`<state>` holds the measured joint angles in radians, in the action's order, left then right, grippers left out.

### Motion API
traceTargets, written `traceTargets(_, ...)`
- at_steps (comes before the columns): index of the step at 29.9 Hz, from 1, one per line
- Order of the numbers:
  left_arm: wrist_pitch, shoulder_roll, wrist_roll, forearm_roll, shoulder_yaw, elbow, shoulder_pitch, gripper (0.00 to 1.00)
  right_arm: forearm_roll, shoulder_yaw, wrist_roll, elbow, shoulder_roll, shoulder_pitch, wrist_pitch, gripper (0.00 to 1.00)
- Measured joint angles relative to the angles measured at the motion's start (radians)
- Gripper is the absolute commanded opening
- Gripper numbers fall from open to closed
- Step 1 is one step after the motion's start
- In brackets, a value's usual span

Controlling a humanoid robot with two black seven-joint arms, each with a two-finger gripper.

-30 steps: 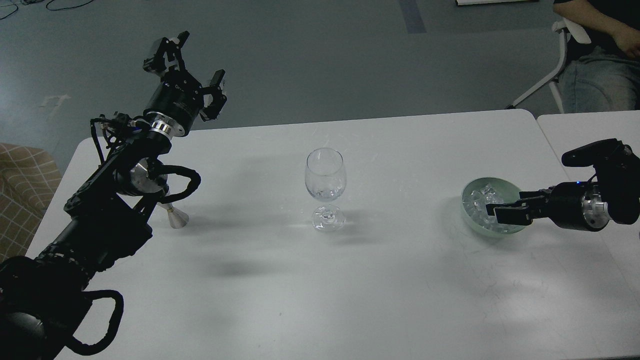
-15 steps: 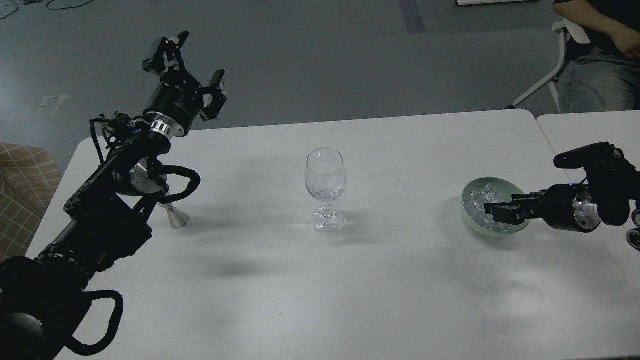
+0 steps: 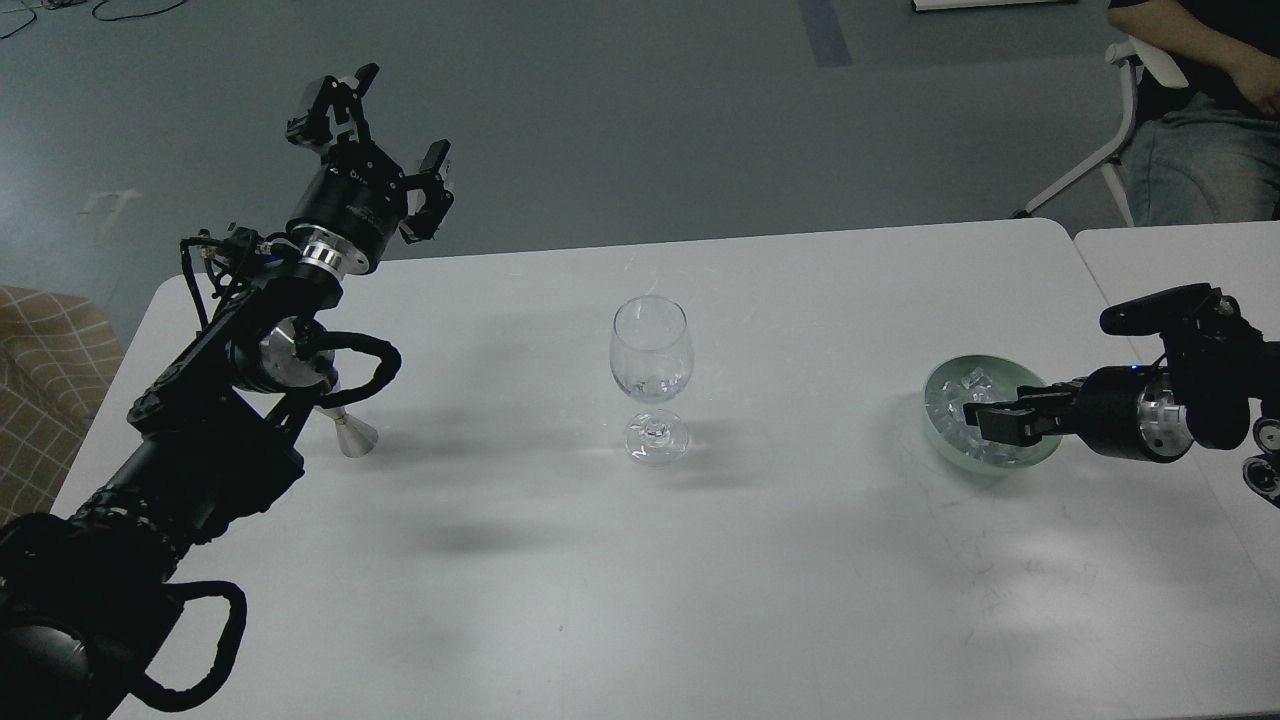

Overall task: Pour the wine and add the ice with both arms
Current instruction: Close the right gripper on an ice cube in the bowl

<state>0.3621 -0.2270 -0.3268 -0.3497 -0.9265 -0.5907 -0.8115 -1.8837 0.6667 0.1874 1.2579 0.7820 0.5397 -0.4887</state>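
A clear stemmed wine glass (image 3: 651, 372) stands upright at the middle of the white table (image 3: 640, 560); a little ice shows at the bottom of its bowl. A pale green bowl (image 3: 938, 426) at the right holds the heap of clear ice (image 3: 955, 400). My right gripper (image 3: 985, 420) reaches in from the right, its fingertips inside the bowl among the cubes; the fingers look close together. My left gripper (image 3: 385, 135) is raised above the table's far left corner, open and empty. No wine bottle is in view.
A small silver cone-shaped object (image 3: 352, 434) lies on the table beside my left arm. A second white table (image 3: 1180, 255) adjoins at the right. A seated person (image 3: 1200, 120) and chair are at the far right. A checked seat (image 3: 45, 380) is at the left.
My right gripper has barely moved within the ice bowl. The left arm and the glass have not moved.
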Motion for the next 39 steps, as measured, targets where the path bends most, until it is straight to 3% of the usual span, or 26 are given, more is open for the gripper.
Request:
traceTargets(5,0.0,0.0,0.0,0.0,0.0,0.0,0.0,0.98,0.001,0.0,-0.003,-0.001,-0.002,0.0,0.0,0.66)
traceTargets(26,0.0,-0.001,-0.001,0.0,0.0,-0.002,0.008,0.98,0.004,0.0,-0.021,-0.006,-0.002,-0.003,0.0,0.42)
traceTargets(39,0.0,-0.002,-0.002,0.001,0.0,-0.003,0.009,0.98,0.009,0.001,-0.026,-0.005,-0.005,-0.003,0.0,0.39)
